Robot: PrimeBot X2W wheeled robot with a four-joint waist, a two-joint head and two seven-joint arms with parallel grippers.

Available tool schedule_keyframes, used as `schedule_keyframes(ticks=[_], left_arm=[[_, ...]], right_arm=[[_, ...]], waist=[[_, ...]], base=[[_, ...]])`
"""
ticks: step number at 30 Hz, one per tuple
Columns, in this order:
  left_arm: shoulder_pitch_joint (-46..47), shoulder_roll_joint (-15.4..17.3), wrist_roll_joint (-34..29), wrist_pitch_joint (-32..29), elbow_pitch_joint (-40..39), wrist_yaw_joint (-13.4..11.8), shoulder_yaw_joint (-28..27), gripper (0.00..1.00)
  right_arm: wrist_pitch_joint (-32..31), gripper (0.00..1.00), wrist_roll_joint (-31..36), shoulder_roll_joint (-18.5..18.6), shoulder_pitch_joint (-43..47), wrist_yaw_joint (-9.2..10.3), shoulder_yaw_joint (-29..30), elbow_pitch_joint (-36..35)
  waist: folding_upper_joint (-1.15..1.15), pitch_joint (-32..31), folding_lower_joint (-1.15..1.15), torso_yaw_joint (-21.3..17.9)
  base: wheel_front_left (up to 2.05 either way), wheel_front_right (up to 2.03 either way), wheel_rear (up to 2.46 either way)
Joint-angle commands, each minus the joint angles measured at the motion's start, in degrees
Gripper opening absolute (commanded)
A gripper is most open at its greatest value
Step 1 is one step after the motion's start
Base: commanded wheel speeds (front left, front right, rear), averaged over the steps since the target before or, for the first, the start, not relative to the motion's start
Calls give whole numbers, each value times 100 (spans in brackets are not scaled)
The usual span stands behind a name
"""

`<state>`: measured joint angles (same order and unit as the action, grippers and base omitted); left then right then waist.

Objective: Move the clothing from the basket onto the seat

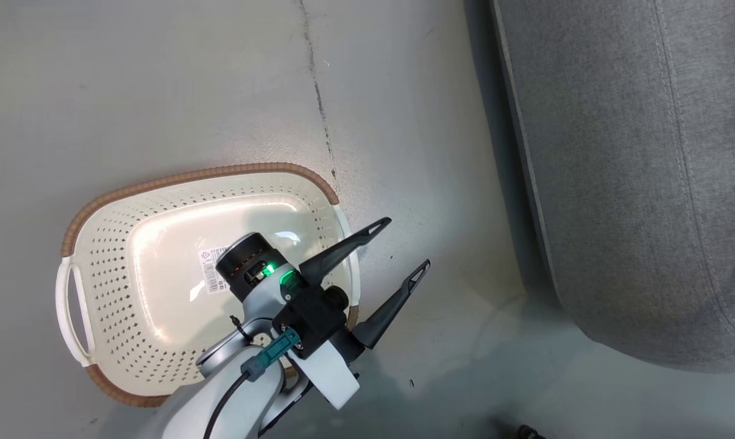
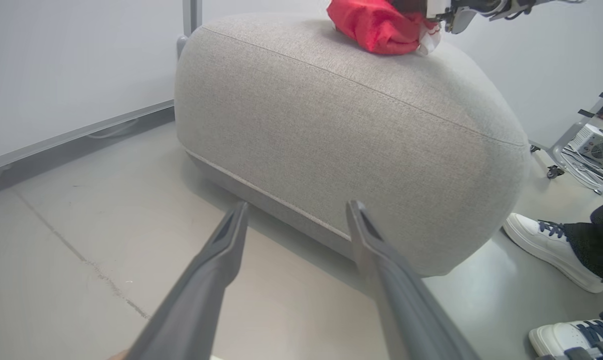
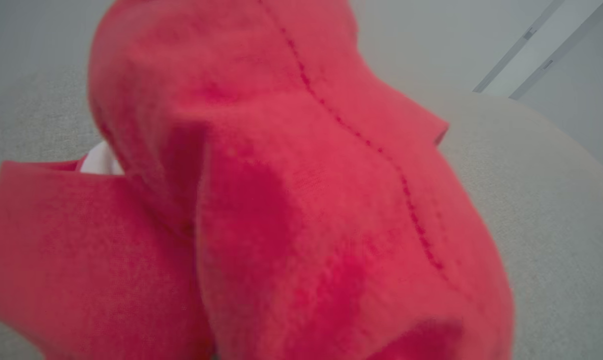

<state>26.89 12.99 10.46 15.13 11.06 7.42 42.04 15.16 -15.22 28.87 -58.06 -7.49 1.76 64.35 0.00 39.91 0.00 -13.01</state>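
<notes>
Step in hand: setting down, by my reading. The clothing lies on top of the seat, and the basket shows a bare bottom wherever the left arm does not cover it.
Next move: it likely calls for the right fingers to let go fully and lift straight up clear of the cloth, so no fold comes away with them. After that, a look into the hidden part of the basket.
Floor: pale and smooth. It carries the basket and the seat, which stand apart with a strip of floor between them.
Seat: grey upholstered cushion with rounded edges and a seam line, far bigger than the basket.
Basket: white and perforated with a brown rim. It sits on the floor to the left of the seat.
Clothing: a bunched red heap with a bit of white trim, resting near the far top edge of the seat. Whether it is one garment or two, I cannot tell.
Person's shoes: white, on the floor beside the seat's corner.
Left gripper: fingers spread wide and holding nothing, over the basket's right rim and pointing at the seat's side. It is well apart from the clothing.
Right gripper: right at the red heap, with the cloth pressed close to its camera. Its fingers are hidden, so I cannot tell whether they grip or have parted.
</notes>
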Motion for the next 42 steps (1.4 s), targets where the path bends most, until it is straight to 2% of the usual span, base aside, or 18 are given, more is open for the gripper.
schedule_keyframes(ticks=[1, 2, 10, 19, 23, 29, 35, 40, 42], left_arm=[[-58, -16, -43, 0, -27, 10, -11, 100], [-61, -21, -35, 0, -31, 10, -11, 100], [-168, -127, 64, 0, 3, 10, 25, 100], [-425, -309, 183, 0, 49, 10, -15, 100], [-552, -493, 275, 0, -13, 10, -89, 100], [-736, -634, 313, 0, -59, 10, -191, 100], [-957, -757, 313, 0, -116, 10, -329, 100], [-1157, -857, 297, 0, -191, 10, -532, 100], [-1235, -902, 295, 0, -248, 10, -641, 100]], right_arm=[[-4, 84, -43, -34, 109, -1, -31, 22], [-4, 100, -48, -30, 124, -1, -68, -2], [-3, 100, -98, 103, 369, -1, -135, -74], [-2, 100, -183, 156, 905, -1, -330, -446], [-2, 100, -381, 369, 1342, -1, -531, -771], [-2, 100, -552, 603, 1685, -1, -557, -1160], [-2, 100, -753, 690, 2057, -1, -53, -2209], [-3, 100, -940, 442, 2684, 0, 603, -3959], [-2, 100, -842, 317, 3004, -1, 634, -4580]], waist=[[0, -53, 0, -19], [0, -84, 0, -29], [0, -519, 0, -92], [0, -1398, 0, -211], [0, -1888, 0, -264], [0, -2279, 0, -315], [0, -2645, 0, -259], [0, -2939, 0, -120], [0, -3040, 0, -55]], base=[[0, 0, 0], [0, 0, 0], [0, 0, 0], [0, 0, 0], [0, 0, 0], [0, 0, 0], [0, 0, 0], [0, 0, 0], [0, 0, 0]])
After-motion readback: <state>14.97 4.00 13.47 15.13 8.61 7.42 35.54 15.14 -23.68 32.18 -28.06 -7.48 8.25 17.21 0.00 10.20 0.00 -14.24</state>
